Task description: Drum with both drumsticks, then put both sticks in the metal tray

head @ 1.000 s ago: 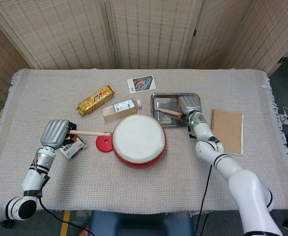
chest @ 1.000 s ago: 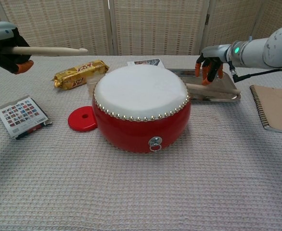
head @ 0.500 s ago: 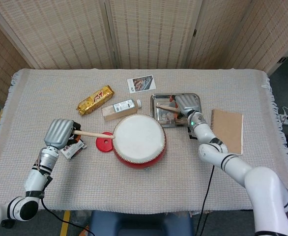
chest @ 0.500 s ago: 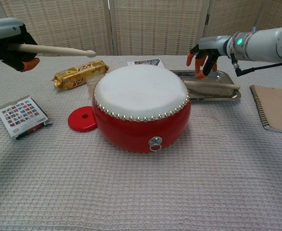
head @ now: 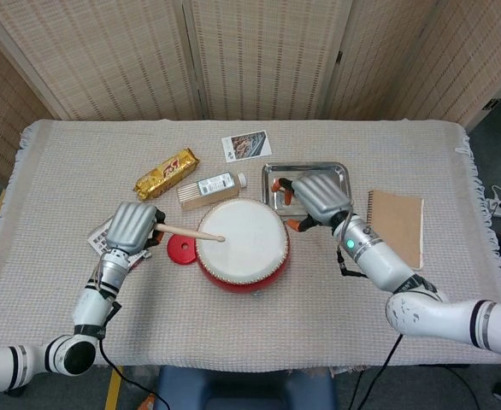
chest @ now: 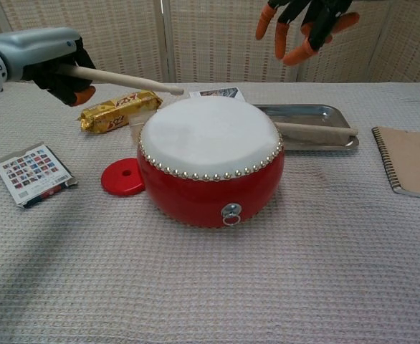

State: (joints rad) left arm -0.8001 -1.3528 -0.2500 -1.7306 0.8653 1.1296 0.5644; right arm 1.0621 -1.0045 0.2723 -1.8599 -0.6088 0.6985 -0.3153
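Gripping a wooden drumstick (head: 191,232), the left hand (head: 132,227) holds it raised, its tip over the left edge of the white skin of the red drum (head: 242,243); in the chest view the stick (chest: 124,79) slopes down from the hand (chest: 49,59) toward the drum (chest: 210,161) without touching it. The right hand (head: 316,198) is lifted above the table, empty, its orange-tipped fingers (chest: 289,36) spread apart. A second drumstick (chest: 314,130) lies in the metal tray (chest: 303,115), behind and to the right of the drum. A red disc (head: 180,248) lies just beside the drum's left side. Elsewhere on the cloth lie a gold snack bar (head: 165,173), a small box (head: 208,190), a picture card (head: 245,145) (chest: 34,173) and a spiral notebook (head: 397,226).
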